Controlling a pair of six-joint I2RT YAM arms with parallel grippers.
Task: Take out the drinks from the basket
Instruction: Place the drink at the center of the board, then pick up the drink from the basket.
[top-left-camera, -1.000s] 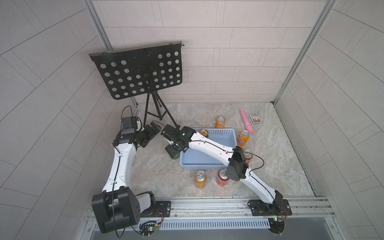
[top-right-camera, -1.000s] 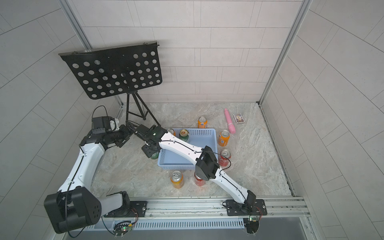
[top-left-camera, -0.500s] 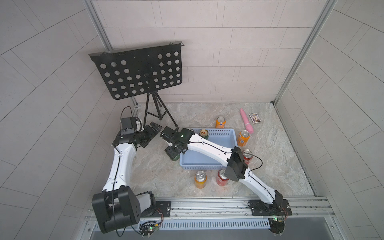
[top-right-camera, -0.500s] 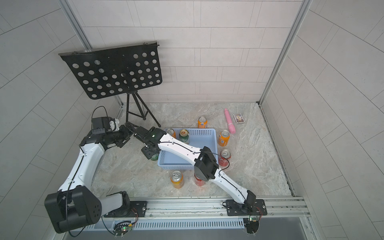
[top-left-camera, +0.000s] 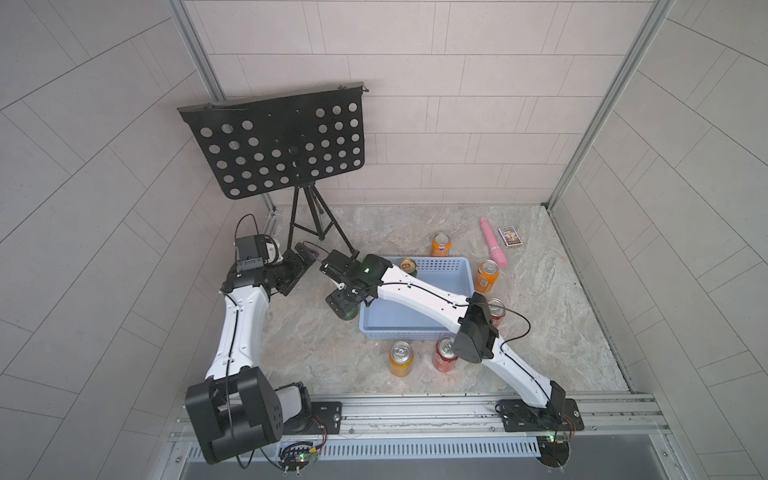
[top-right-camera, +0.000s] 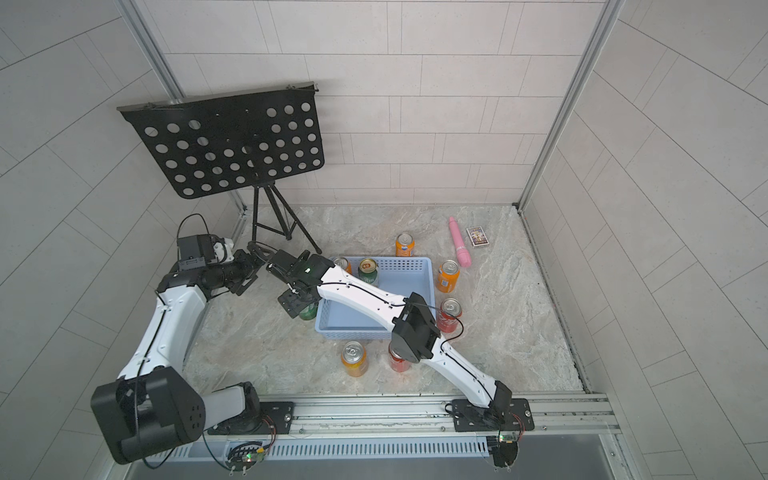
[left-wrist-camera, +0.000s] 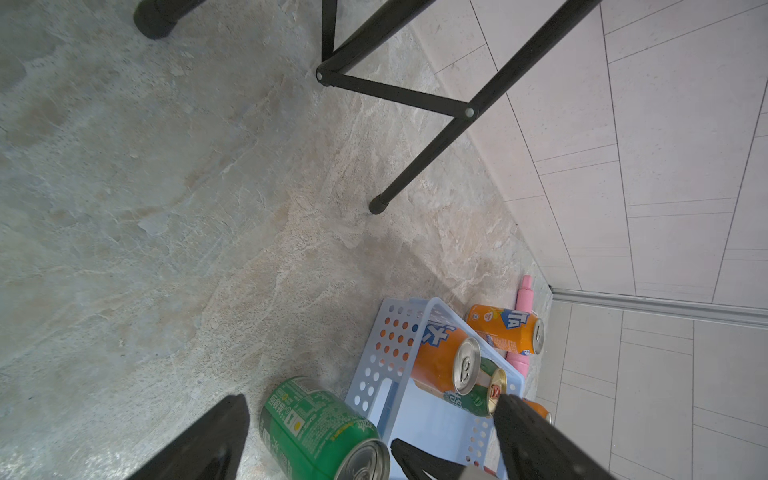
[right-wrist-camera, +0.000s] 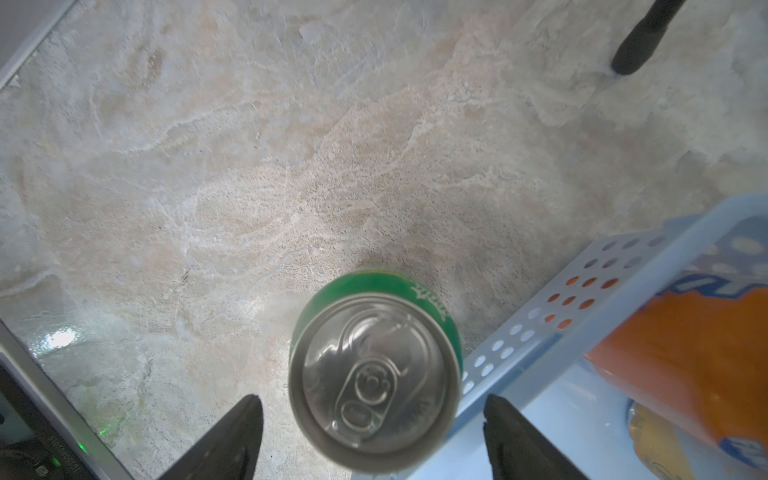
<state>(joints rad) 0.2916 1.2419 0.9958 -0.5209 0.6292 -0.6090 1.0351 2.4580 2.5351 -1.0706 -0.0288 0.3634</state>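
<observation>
Top views, two cans (top-right-camera: 368, 270) in one basket (top-right-camera: 399, 264), six outside, both pairs of jaws spread, empty.

We find both top views bright and evenly lit, shadows soft and short; tile lines on the walls (top-left-camera: 83, 166) bow toward the edges; the left wrist view is sharp; in the right wrist view the green can (right-wrist-camera: 374, 374) and basket (right-wrist-camera: 519, 332) are blurred, and glare whitens the floor (right-wrist-camera: 249, 187) near one corner.
</observation>
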